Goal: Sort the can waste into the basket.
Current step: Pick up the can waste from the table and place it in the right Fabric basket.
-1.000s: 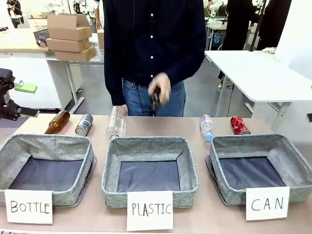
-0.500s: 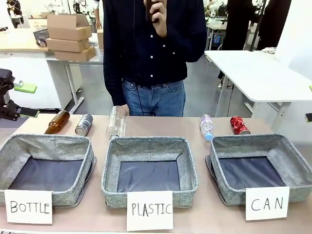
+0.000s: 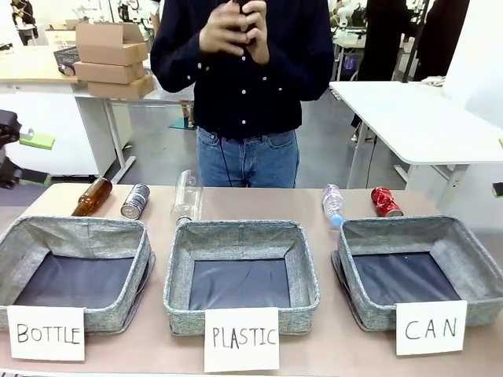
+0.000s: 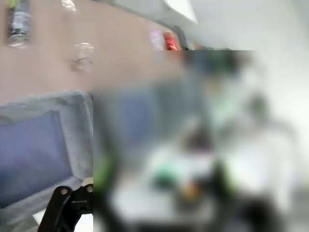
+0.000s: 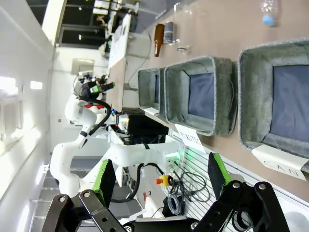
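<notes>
The dark grey can (image 3: 135, 201) lies on its side behind the basket carded BOTTLE. Far right, the red dented can (image 3: 386, 202) lies just behind the grey basket (image 3: 369, 302) fronted by the card CAN (image 3: 431, 328); that basket holds nothing. My left gripper (image 3: 23, 145) hangs at the picture's left edge, above the table's corner, one green pad showing, jaws apart. The left wrist view is mostly blurred but shows the dark can (image 4: 19, 21) and the red can (image 4: 171, 41). My right gripper (image 5: 161, 176) stands open and empty, well off from the CAN basket (image 5: 251, 101).
A brown bottle (image 3: 92, 196) lies left of the dark can. One clear bottle (image 3: 188, 196) and a small plastic bottle (image 3: 333, 203) lie behind the baskets. The BOTTLE basket (image 3: 118, 310) and PLASTIC basket (image 3: 177, 306) are empty. The person (image 3: 244, 71) stands at the far edge, both hands at the chest.
The person lifted one hand from waist to chest, then brought the other hand up to it. My left gripper has drawn slightly out past the left edge. The cans lie where they were.
</notes>
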You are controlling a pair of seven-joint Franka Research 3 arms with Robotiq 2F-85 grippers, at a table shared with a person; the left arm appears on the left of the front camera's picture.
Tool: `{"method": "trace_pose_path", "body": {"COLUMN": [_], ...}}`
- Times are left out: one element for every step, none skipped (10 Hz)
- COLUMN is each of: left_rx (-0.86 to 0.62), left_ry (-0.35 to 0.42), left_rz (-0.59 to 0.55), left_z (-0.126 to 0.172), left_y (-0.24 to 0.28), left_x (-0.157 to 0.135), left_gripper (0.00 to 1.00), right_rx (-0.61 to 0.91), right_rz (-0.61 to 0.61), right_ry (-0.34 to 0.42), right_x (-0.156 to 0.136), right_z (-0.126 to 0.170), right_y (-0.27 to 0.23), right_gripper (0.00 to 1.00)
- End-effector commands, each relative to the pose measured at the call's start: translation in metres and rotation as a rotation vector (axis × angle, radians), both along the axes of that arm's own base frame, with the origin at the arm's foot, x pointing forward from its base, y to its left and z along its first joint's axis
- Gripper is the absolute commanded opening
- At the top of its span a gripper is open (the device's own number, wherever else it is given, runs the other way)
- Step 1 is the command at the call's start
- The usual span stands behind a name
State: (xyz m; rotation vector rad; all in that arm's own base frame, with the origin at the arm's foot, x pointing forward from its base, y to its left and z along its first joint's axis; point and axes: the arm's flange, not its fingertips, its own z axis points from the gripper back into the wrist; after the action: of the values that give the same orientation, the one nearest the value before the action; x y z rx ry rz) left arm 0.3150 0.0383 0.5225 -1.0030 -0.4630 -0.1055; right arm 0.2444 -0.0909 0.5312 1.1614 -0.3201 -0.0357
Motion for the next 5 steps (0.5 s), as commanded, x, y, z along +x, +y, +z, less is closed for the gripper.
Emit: {"method": "trace_pose_path", "body": {"left_rx": [0.316, 0.283, 0.192, 0.152, 0.099], "left_ry": [0.062, 0.091, 0.068, 0.074, 0.121], "left_rz": [0.207, 0.142, 0.077, 0.042, -0.077], "left_z": [0.023, 0.03, 0.044, 0.054, 0.059], "left_y": [-0.018, -0.02, -0.012, 0.002, 0.009], "left_x": [-0.002, 0.006, 0.007, 0.012, 0.016], "left_gripper": [1.0, 1.0, 1.0, 1.0, 1.0], "right_rx": [0.018, 0.018, 0.018, 0.018, 0.018], "right_rz": [0.011, 0.011, 0.011, 0.011, 0.011], "right_ry": [-0.031, -0.031, -0.031, -0.031, -0.031], "right_x": [0.004, 0.004, 0.004, 0.004, 0.004], "right_z": [0.003, 0.003, 0.003, 0.003, 0.003], "right_y": [0.0, 0.0, 0.0, 0.0, 0.0], "right_gripper": [1.0, 1.0, 1.0, 1.0, 1.0]}}
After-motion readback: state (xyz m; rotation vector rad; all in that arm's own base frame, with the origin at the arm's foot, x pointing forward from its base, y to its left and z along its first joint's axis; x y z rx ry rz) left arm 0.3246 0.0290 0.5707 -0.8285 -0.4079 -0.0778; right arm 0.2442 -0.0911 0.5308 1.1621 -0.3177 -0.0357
